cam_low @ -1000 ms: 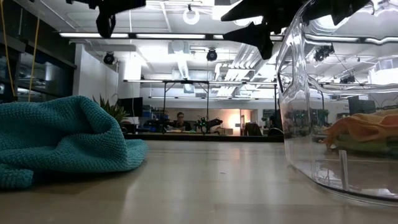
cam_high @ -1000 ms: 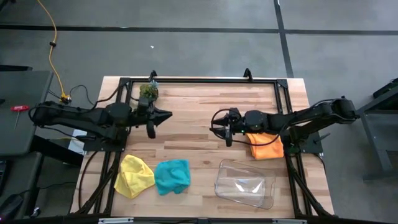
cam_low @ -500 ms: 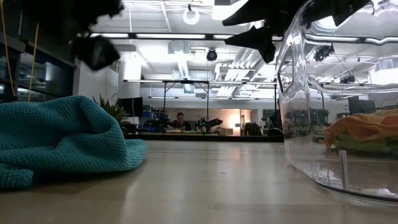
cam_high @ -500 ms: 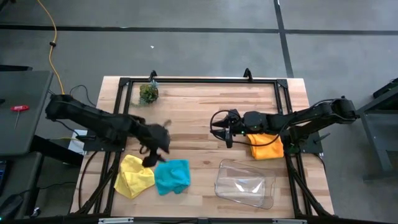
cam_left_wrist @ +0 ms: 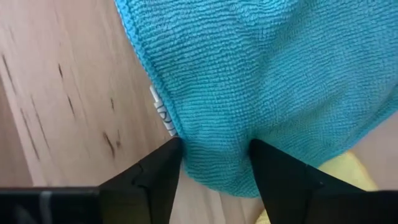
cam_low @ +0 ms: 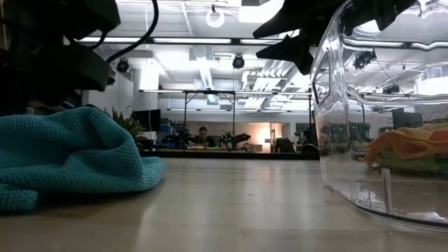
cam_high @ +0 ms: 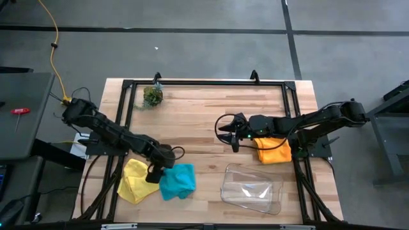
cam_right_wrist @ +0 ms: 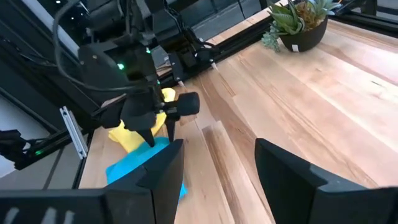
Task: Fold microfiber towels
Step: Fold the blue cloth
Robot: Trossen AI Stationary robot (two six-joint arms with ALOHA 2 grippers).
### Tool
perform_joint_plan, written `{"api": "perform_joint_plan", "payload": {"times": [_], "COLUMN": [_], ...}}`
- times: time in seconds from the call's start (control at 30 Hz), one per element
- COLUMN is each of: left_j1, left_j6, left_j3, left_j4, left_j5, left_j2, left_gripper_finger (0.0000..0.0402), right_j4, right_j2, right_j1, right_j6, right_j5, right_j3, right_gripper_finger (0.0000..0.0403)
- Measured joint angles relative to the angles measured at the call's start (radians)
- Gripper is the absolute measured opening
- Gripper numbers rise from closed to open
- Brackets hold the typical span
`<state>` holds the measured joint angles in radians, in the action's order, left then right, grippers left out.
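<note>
The wooden table [cam_high: 204, 121] is carrying everything, framed by a black rail. Two dark arms are reaching in from opposite sides. The clear plastic tray [cam_high: 252, 188] is sitting at the near right, filling the right side of the low view as a curved transparent wall. The teal towel [cam_high: 177, 181] is lying crumpled at the near left, touching the yellow towel [cam_high: 137, 180] bunched just beside it on the outer side. The orange towel [cam_high: 273, 150] is lying rumpled at the right, partly under the right arm's forearm. A small leafy plant [cam_high: 152, 96] is standing at the far left corner, well apart from the cloths. The left gripper [cam_high: 155, 171] is pointing down at the seam between the yellow and teal towels; in its wrist view the fingers [cam_left_wrist: 158, 174] are standing spread, tips pressing on the teal towel's edge with a fold of cloth between them, not closed on it. The right gripper [cam_high: 225, 126] is hovering above bare wood near the table's middle, fingers parted and holding nothing, facing the left arm. A person is sitting far back in the room, too small to detail.
</note>
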<state>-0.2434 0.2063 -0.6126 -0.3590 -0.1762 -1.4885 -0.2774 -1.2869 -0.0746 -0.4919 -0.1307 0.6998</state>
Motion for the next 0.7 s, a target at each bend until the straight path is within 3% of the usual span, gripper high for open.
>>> {"api": "perform_joint_plan", "payload": {"times": [0.17,0.3,0.43,0.7], "left_j1": [-0.032,-0.026,0.087,0.376], "left_j6": [0.026,-0.008,-0.106,-0.447], "left_j3": [0.001,-0.014,-0.103,-0.316], "left_j4": [-0.001,-0.039,-0.106,-0.104], "left_j5": [0.079,0.146,0.208,0.211], "left_j2": [0.006,0.02,0.064,0.096], "left_gripper_finger": [0.0161,0.0103,0.0015,0.0004], "right_j4": [0.01,0.011,0.011,0.005], "right_j2": [0.0,0.0,0.0,0.0], "right_j1": [0.0,0.0,0.0,0.001], "right_j6": [0.003,0.003,0.003,0.003], "right_j5": [0.0,-0.001,-0.002,-0.002], "right_j3": [0.0,0.0,0.0,0.0], "right_gripper_finger": [0.0189,0.0189,0.0189,0.0189]}}
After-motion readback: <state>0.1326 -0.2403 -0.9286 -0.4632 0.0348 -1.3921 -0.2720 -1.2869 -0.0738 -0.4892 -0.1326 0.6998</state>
